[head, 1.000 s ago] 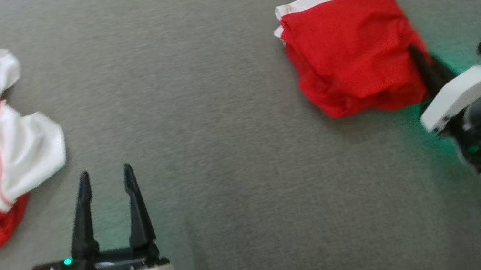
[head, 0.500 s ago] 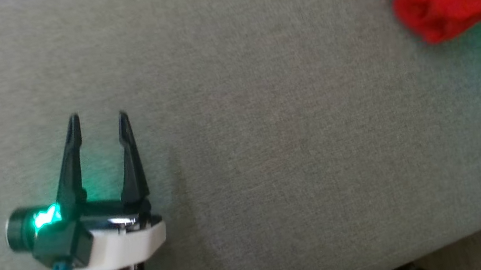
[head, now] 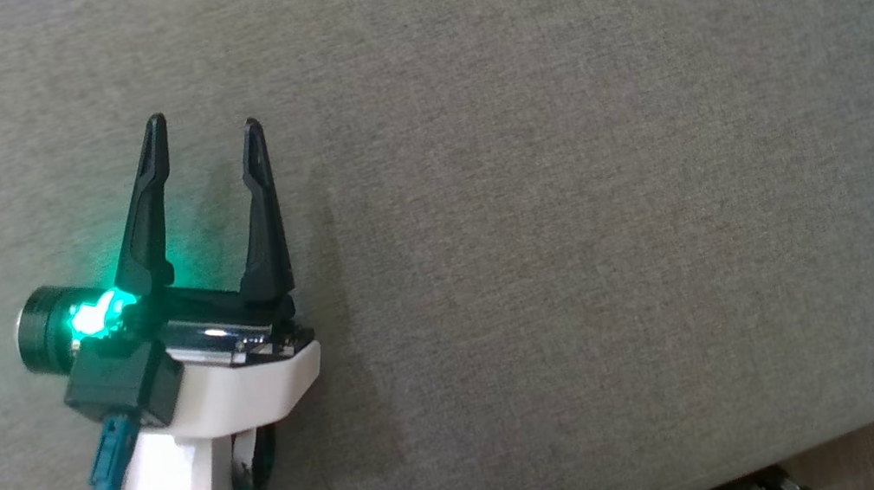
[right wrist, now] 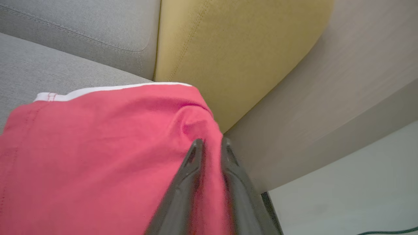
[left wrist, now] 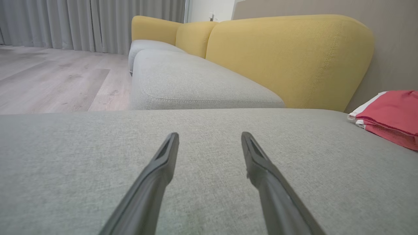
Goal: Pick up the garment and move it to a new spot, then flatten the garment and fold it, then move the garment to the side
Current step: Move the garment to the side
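- Our right claw (right wrist: 210,143) has its fingers narrowly apart with a ridge of the folded red garment (right wrist: 98,156) in the gap. We cannot tell whether it pinches the cloth or only brackets it.
- The garment lies under that claw and to its left, with the yellow backrest (right wrist: 228,49) just beyond its tips.
- We judge this to be the letting-go at the side spot. We spread the fingers fully, then draw back along their own line so no layer drags open.
- Our left claw (head: 203,122) is spread wide and empty over the grey seat cushion (head: 573,215), with the garment well off to its right.
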Tool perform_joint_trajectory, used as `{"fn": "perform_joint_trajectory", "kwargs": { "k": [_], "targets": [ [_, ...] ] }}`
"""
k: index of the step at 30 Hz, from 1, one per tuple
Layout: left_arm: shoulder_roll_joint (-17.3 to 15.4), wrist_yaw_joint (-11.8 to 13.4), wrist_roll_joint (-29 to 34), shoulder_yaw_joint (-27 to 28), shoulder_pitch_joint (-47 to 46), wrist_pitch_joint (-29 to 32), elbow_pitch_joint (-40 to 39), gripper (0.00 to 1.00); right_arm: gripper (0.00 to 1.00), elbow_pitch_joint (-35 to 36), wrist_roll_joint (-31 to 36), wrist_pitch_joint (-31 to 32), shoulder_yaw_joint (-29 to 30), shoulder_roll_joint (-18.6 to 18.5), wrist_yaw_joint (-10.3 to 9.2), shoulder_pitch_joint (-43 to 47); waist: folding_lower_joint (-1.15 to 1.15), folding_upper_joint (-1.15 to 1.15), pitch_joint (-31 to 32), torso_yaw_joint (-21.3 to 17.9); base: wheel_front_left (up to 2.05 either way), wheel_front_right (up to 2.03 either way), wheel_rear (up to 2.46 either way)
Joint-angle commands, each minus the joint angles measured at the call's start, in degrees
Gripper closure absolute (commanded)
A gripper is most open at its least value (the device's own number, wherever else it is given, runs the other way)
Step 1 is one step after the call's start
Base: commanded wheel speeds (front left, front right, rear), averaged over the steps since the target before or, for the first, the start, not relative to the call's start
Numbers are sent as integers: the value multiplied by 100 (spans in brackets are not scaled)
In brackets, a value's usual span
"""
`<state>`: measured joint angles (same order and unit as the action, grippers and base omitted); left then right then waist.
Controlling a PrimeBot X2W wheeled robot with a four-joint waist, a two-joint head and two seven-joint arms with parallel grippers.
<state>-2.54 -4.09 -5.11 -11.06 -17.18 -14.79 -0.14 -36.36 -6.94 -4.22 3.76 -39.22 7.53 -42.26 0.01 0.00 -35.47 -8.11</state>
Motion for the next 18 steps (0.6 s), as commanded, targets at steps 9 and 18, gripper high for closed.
{"fn": "perform_joint_trajectory", "kwargs": {
  "k": [9, 18],
  "targets": [
    [-33, 265, -238, -17, 366, -21, 0, 0, 0, 908, 1270, -264, 829, 1565, -4, 1103, -1, 0, 894, 445, 0, 0, 0],
    [-33, 654, -418, 115, 1073, -21, 164, 0, 0, 410, 563, -964, -831, 2966, -4, 2076, -1, 0, 2105, 630, 0, 0, 0]
  ]
}}
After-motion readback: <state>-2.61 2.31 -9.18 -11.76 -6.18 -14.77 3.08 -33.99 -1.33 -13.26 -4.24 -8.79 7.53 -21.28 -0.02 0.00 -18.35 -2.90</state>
